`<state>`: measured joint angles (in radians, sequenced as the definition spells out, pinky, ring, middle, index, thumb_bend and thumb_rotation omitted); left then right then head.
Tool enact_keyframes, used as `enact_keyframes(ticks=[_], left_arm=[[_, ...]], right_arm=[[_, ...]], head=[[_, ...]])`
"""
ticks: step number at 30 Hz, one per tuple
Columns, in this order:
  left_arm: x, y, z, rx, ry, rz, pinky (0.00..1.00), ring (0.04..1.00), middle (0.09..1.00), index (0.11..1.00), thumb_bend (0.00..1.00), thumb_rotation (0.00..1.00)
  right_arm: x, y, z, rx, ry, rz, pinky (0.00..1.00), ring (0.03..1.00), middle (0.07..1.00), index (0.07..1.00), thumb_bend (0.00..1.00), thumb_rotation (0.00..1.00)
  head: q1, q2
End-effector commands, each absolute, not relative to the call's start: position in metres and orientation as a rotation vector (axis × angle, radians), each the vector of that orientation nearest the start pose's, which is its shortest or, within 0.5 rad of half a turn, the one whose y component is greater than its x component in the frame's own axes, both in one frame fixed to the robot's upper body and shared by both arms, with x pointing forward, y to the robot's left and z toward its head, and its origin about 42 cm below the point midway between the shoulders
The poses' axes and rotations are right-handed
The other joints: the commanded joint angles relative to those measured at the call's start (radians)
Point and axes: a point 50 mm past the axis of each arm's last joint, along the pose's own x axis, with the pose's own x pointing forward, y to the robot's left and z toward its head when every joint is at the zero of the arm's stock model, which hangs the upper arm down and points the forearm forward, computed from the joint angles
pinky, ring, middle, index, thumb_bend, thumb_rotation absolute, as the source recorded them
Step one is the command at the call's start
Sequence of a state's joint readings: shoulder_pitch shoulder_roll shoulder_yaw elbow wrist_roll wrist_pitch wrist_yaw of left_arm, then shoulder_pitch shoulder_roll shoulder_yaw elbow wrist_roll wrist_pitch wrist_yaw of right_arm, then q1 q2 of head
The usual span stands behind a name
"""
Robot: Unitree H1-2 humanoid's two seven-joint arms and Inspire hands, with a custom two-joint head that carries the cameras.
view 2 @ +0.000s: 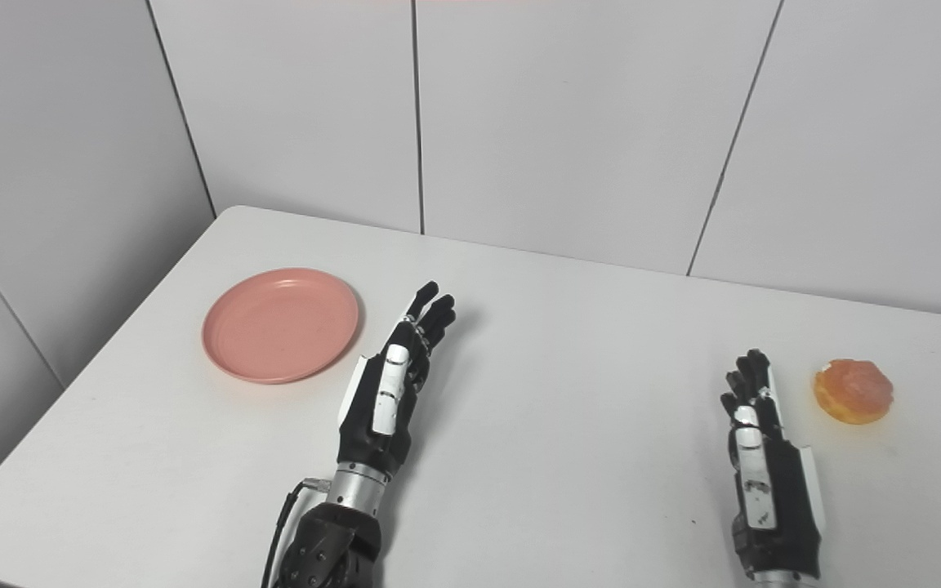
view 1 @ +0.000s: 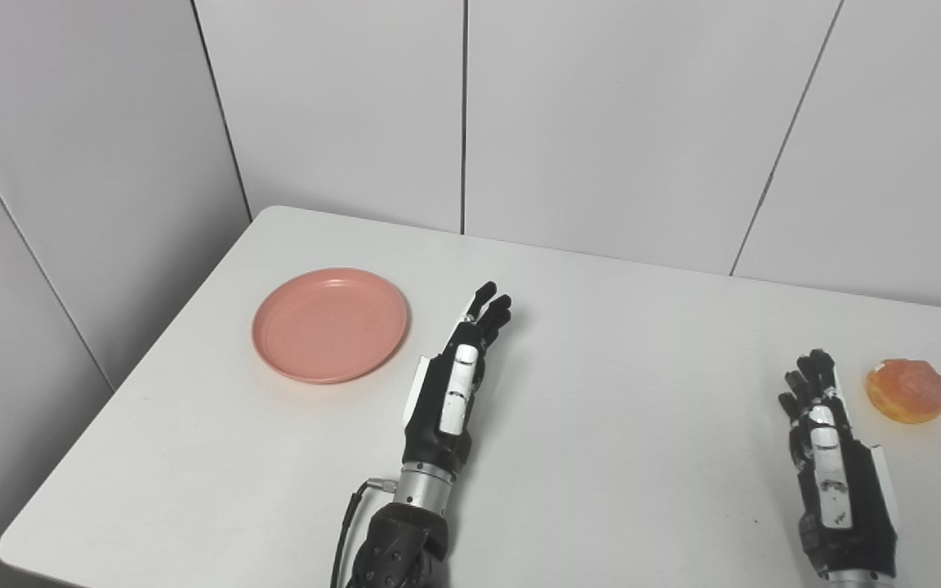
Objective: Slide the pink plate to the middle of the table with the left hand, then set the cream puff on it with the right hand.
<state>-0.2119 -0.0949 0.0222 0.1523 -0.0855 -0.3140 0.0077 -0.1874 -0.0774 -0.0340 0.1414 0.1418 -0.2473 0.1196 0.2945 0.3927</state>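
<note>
So the round, shallow pink plastic plate (view 1: 329,324) is sitting flat on the white desk (view 1: 585,457) over at about 10 o'clock from the desk's middle, near the left edge. The black robotic left hand (view 1: 454,384) is just beside its right rim, not touching, holding nothing, fingers straight and a little spread, pointing toward 1 o'clock.

Step in hand looks like the plate slide, not begun yet. I'd get the fingers over the far-left rim or flat inside the dish, press down lightly and drag toward 3 o'clock, slow, so it doesn't tip or skate.

The plate is round so no long axis really, it just faces up.

The glazed orange-brown cream puff (view 1: 908,390) lies at far right, around 3 o'clock, top side up. The black right hand (view 1: 826,441) waits just beside it, empty, fingers straight and loosely together
</note>
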Motion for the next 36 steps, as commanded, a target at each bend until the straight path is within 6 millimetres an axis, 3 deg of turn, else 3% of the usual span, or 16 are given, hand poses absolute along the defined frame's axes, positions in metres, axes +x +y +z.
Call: enact_keyframes(ticks=[1,7,18,27,31,36], left_arm=[[0.355,0.179,0.162,-0.151,-0.448,0.015,0.88,0.839,0.834,0.822,0.67,1.00],[0.369,0.202,0.186,-0.122,-0.526,0.099,0.76,0.765,0.770,0.760,0.68,1.00],[0.384,0.254,0.215,-0.039,-0.571,0.217,0.76,0.731,0.725,0.720,0.72,1.00],[0.394,0.301,0.213,0.006,-0.565,0.304,0.78,0.725,0.718,0.707,0.69,1.00],[0.398,0.332,0.204,0.048,-0.527,0.370,0.79,0.745,0.731,0.724,0.71,1.00],[0.399,0.354,0.201,0.055,-0.492,0.413,0.86,0.779,0.746,0.740,0.76,1.00]], right_arm=[[0.319,-0.240,0.089,0.054,-0.176,0.079,1.00,1.000,1.000,1.000,0.45,0.92],[0.321,-0.241,0.089,0.065,-0.180,0.090,1.00,1.000,1.000,1.000,0.48,0.90],[0.320,-0.238,0.090,0.057,-0.181,0.087,1.00,1.000,1.000,1.000,0.50,0.89],[0.321,-0.240,0.090,0.057,-0.177,0.098,1.00,1.000,1.000,1.000,0.47,0.92],[0.320,-0.241,0.089,0.065,-0.164,0.095,1.00,1.000,1.000,1.000,0.46,0.92],[0.319,-0.241,0.089,0.064,-0.173,0.093,1.00,1.000,1.000,1.000,0.46,0.89]], head=[[0.001,0.001],[0.001,0.007],[0.002,0.006],[0.007,0.005],[0.008,0.005],[0.010,0.006]])
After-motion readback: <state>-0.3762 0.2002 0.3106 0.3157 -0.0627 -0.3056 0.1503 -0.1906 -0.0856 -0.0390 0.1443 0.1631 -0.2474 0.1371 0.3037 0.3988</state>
